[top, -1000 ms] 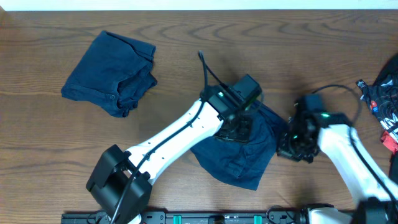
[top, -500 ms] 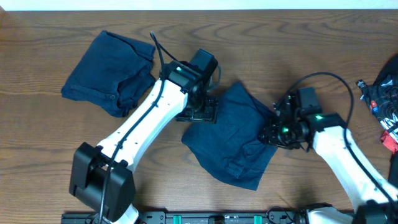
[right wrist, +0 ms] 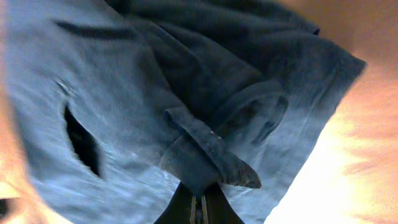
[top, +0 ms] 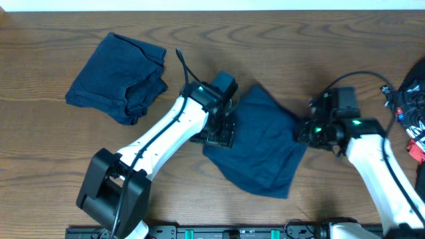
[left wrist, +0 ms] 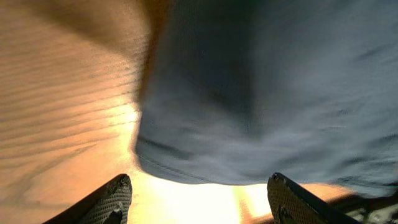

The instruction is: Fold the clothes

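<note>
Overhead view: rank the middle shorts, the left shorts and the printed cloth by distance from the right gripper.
1. middle shorts, gripped at their right edge by the right gripper.
2. printed cloth, at the frame's right edge.
3. left shorts, far upper left.

You look straight down on the brown wooden table [top: 40,166]; both wrist cameras press close on the central dark navy-blue fabric shorts [top: 262,149], from nine and three o'clock.

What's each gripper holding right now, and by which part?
Right gripper is shut on the middle shorts, pinching a folded edge on their right side. Left gripper is open at their left edge, holding nothing.
</note>
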`<control>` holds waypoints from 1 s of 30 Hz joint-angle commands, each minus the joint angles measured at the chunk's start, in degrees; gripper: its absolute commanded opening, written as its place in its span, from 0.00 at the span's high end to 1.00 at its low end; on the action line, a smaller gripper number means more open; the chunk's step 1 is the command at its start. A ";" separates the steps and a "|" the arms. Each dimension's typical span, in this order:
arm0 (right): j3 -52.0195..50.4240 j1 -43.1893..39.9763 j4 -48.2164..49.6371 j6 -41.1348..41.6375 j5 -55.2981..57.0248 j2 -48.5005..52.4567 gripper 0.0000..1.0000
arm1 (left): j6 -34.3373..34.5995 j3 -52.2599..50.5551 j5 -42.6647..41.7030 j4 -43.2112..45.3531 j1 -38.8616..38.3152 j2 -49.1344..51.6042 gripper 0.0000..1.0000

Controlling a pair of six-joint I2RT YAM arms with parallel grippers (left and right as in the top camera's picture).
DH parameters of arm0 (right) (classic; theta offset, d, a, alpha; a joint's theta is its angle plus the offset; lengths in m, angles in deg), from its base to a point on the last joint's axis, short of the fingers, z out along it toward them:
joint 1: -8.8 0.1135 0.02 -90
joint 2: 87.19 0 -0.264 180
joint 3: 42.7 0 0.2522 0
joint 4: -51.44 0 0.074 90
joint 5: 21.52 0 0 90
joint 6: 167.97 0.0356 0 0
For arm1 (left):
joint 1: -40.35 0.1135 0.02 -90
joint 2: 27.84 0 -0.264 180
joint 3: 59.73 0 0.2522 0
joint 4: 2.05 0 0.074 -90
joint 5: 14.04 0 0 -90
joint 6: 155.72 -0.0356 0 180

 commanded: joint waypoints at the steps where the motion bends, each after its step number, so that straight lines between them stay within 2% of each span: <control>1: 1.25 -1.11 -0.48 -1.16 3.13 -1.66 0.99 | -0.96 -3.78 0.11 1.97 -0.83 -0.28 0.28; 9: -1.11 -1.09 -0.26 0.63 20.65 2.95 0.99 | -0.94 -9.73 0.11 7.17 -1.42 -0.28 0.28; 12: -1.16 -1.38 0.72 0.61 23.80 5.18 0.93 | -0.96 -9.99 0.11 8.57 -1.42 -0.28 0.27; 15: -1.03 -1.84 -1.51 -1.09 17.90 4.96 0.76 | -1.01 -9.99 0.13 10.73 -1.42 -0.28 0.27; 17: -0.96 -1.95 -4.57 -2.93 12.74 4.72 0.68 | -1.01 -9.99 0.11 12.13 -1.42 -0.28 0.27; 24: -1.07 -1.81 -21.38 -3.13 2.51 4.68 0.62 | -1.03 -9.99 0.09 15.76 -1.42 -0.28 0.28; 27: -2.05 -1.42 -23.08 -4.61 -2.89 4.68 0.60 | -1.20 -9.99 0.11 16.46 -1.42 -0.28 0.28; 30: -3.82 -0.57 -20.81 -4.55 -7.89 4.68 0.59 | -1.20 -9.99 0.09 17.27 -1.42 -0.28 0.28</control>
